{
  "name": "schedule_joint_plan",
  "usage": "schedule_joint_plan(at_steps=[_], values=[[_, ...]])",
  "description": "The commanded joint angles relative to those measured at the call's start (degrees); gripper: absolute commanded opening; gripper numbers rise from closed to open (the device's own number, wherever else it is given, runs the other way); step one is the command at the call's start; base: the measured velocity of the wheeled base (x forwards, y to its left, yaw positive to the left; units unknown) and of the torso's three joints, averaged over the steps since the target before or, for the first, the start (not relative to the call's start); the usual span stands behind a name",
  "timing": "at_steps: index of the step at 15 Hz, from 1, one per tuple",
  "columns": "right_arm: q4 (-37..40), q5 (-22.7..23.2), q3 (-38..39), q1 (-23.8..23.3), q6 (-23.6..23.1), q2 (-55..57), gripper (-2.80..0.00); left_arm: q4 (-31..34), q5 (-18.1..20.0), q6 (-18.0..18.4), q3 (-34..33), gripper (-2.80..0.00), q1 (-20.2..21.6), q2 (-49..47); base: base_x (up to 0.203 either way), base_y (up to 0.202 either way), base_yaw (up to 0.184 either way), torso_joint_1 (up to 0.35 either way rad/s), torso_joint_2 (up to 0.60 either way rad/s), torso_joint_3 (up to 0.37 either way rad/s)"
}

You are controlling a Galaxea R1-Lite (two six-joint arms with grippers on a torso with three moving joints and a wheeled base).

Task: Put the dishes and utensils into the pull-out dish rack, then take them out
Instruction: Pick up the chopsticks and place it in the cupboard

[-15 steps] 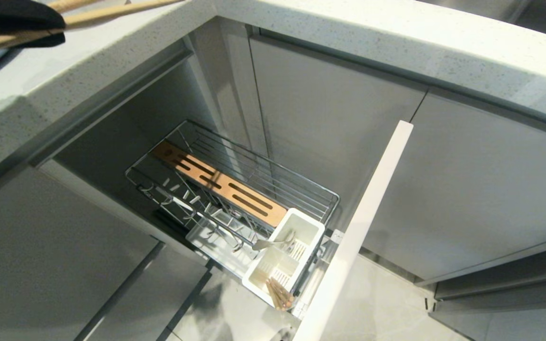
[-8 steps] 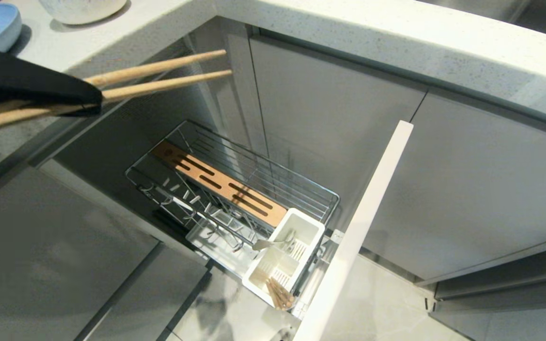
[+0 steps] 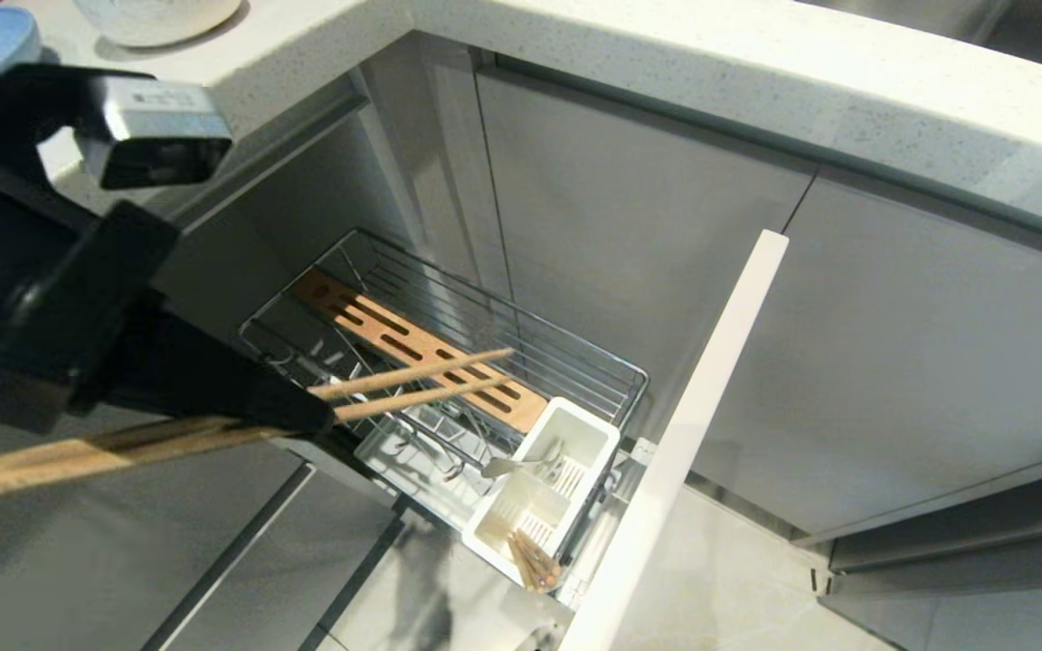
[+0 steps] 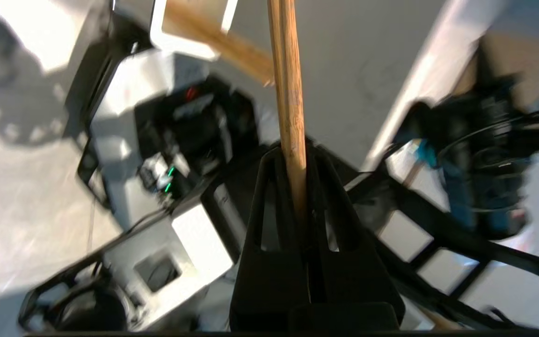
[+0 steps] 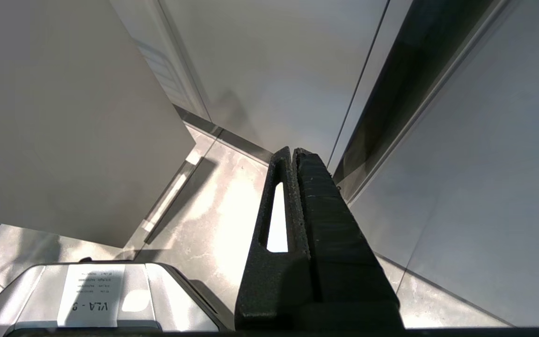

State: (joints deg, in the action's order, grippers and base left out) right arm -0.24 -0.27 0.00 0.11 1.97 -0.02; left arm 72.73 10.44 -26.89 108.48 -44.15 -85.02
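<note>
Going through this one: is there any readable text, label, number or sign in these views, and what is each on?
"VLA - 9", seen upside down: white sticker on the grey housing in the right wrist view.
Small print above that on the same sticker: too small to read.
Pale marks on the silver camera block on the left arm, head view: too small to read.
Left wrist view: blurred, nothing readable.

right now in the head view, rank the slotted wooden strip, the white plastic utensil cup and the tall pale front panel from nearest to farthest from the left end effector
Measured from the left end effector, shut on the light-wood chopsticks:
1. Slotted wooden strip in the chrome wire rack, just beyond the fingertips, under the chopstick tips.
2. White plastic utensil cup, at the rack's front end.
3. Tall pale front panel, past the cup, farthest right.
</note>
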Motion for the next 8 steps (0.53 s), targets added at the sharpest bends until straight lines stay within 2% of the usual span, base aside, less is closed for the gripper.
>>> schedule_joint_plan(at_steps=[1, 8], values=[[0.0, 0.0, 0.1, 0.1, 0.0, -0.2, -2.80, 0.8, -0.9, -0.1, -1.7, -2.80, -1.8, -4.3, 0.000, 0.000, 0.000, 0.000, 0.00, 0.000], [0.0, 0.0, 0.1, 0.0, 0.0, -0.2, -2.80, 1.0, -5.3, 0.2, -5.9, -2.80, -4.5, -10.2, 0.000, 0.000, 0.000, 0.000, 0.00, 0.000]])
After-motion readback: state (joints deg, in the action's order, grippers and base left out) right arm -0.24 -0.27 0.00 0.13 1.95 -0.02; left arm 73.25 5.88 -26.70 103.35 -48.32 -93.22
